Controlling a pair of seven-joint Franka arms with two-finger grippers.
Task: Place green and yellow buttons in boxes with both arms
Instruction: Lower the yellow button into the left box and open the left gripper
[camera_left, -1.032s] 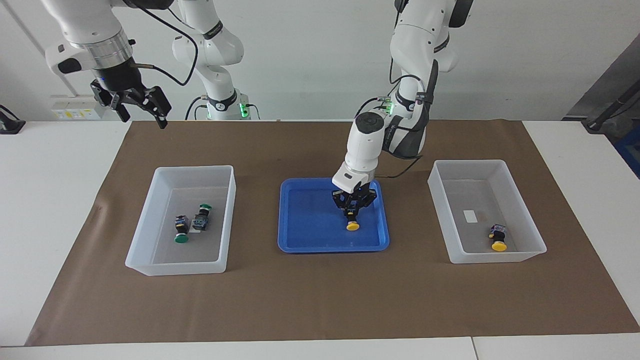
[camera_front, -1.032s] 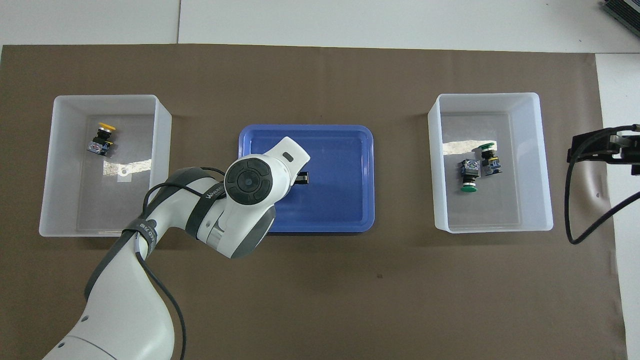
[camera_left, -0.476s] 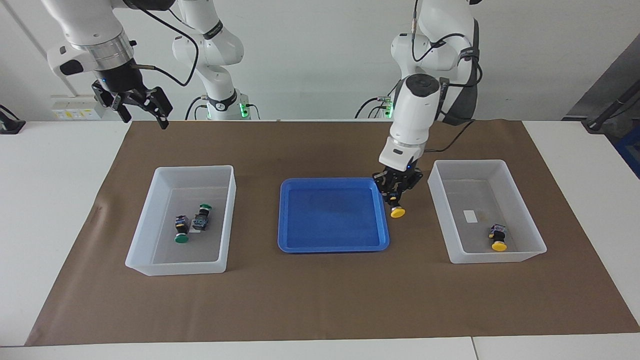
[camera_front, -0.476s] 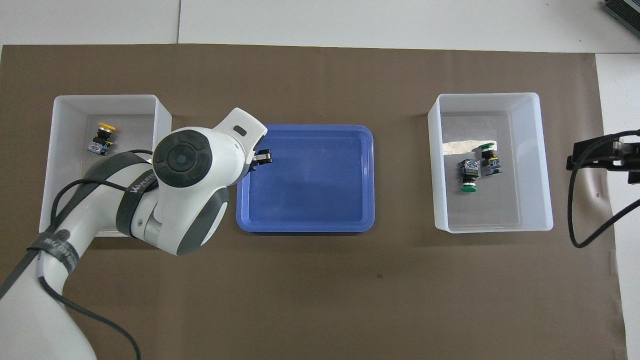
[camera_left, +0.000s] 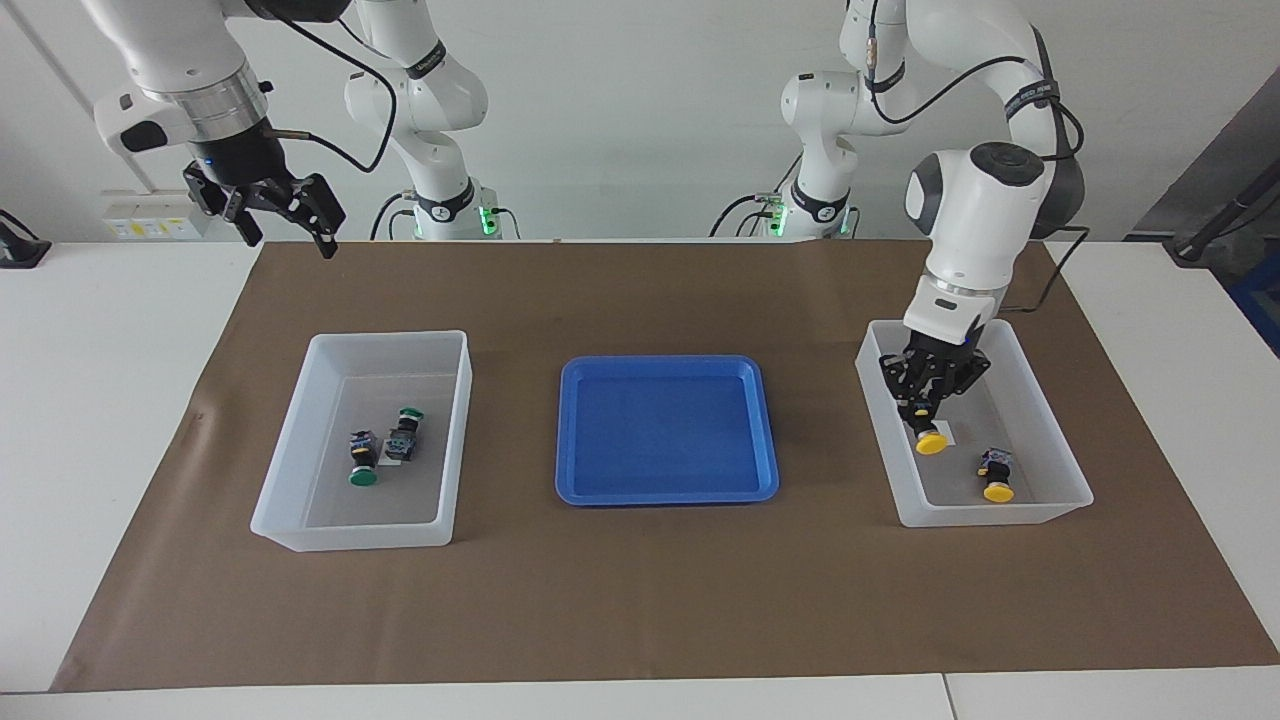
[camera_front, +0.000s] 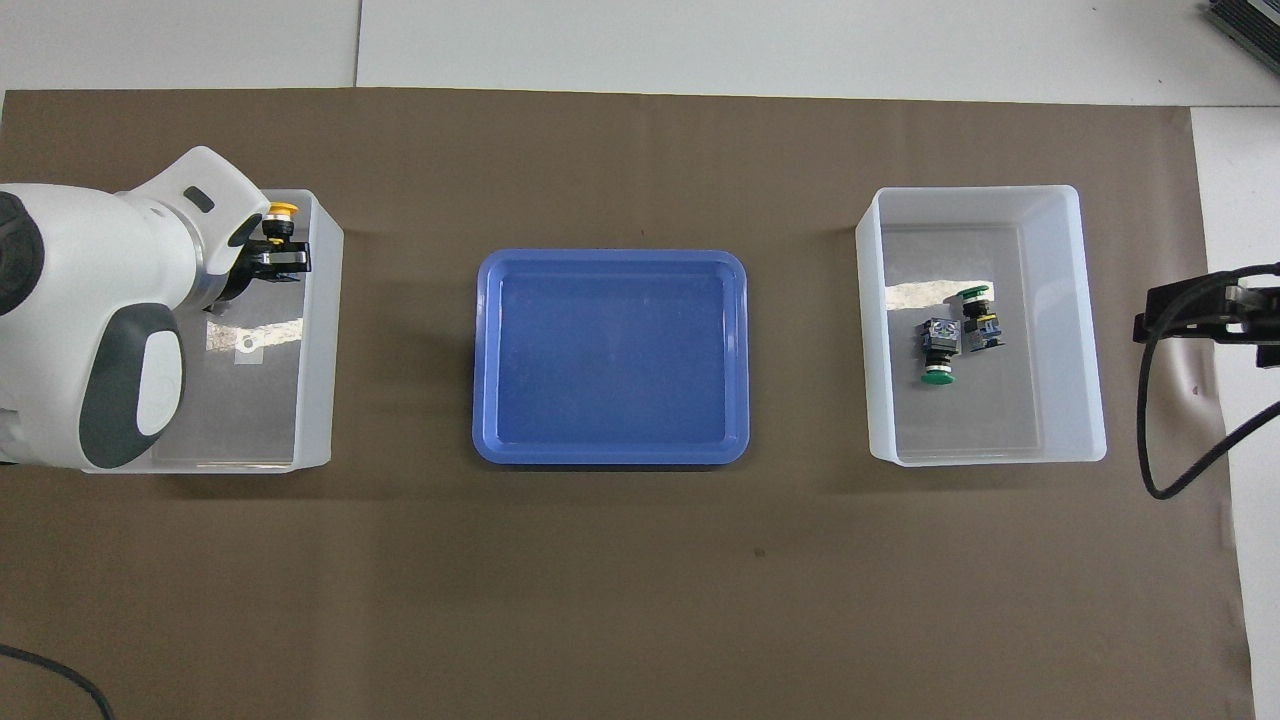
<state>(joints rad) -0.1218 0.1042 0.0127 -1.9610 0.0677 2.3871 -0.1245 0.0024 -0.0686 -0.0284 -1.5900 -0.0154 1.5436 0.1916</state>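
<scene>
Yellow button (camera_left: 931, 441) gripped in left hand (camera_left: 927, 418) over box (camera_left: 1040, 512), frame right; lower before releasing. Right hand (camera_left: 283, 218) waits open, upper left.

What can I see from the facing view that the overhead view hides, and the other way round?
Only the facing view shows the second yellow button lying in the box; overhead, the left arm covers it. It also shows both arms' bases and the right gripper whole, open, waiting. Only the overhead view shows the held yellow button from above, near the box's rim. Both show the left gripper shut on that button, the blue tray and two green buttons.
</scene>
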